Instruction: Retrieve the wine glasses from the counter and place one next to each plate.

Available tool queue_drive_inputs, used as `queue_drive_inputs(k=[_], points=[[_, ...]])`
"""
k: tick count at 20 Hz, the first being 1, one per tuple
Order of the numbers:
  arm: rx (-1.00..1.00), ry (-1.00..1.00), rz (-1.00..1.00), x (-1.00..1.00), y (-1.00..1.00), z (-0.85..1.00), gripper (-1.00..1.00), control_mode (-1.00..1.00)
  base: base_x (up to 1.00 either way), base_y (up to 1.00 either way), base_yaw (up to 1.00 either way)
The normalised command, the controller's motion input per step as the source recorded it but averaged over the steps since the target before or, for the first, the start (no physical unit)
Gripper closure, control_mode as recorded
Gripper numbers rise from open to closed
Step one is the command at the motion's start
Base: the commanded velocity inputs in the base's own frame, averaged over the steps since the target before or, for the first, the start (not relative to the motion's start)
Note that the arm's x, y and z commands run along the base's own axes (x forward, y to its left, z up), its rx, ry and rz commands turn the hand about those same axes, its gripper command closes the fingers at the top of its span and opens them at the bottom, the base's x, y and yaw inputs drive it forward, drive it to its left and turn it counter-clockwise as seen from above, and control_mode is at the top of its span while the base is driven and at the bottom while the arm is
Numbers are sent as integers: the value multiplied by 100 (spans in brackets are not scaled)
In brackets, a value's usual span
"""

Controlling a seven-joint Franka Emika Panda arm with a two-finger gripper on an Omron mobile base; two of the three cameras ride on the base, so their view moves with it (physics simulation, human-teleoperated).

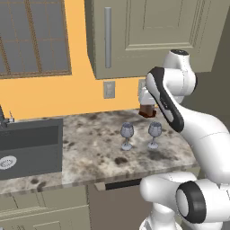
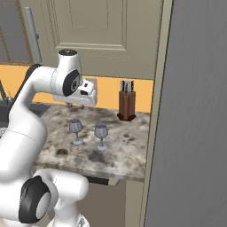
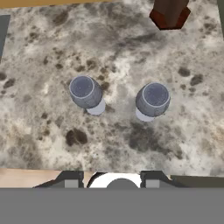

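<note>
Two grey-blue wine glasses stand upright side by side on the granite counter [image 1: 90, 148], the left one [image 1: 127, 134] [image 2: 76, 130] [image 3: 86, 92] about a hand's width from the right one [image 1: 154, 133] [image 2: 101, 135] [image 3: 152, 99]. My gripper [image 2: 76, 105] [image 3: 111, 178] hangs above the counter and points straight down. In the hand view both glass bowls lie below it, one to each side of its centre line. Its fingers stand apart with nothing between them, so it is open. The plates are out of view.
A brown knife block [image 2: 127, 105] [image 3: 169, 13] stands against the orange wall behind the glasses. A dark inset sink [image 1: 29, 146] lies to the left. Beige wall cabinets [image 1: 148, 31] hang overhead. A tall grey panel [image 2: 195, 133] closes the counter's right end.
</note>
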Motion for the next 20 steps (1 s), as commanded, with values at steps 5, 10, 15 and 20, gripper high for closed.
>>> queue_drive_inputs(k=[5, 10, 15, 20], points=[[0, 0, -1, -3, -10, -4, -100, -100, 0, 0, 0], [0, -13, -16, -38, 6, -2, -100, -100, 0, 0, 0], [0, -13, -24, -37, 0, 0, -100, -100, 0, 0, 0], [5, -8, -31, -5, 0, 0, -100, -100, 0, 0, 0]])
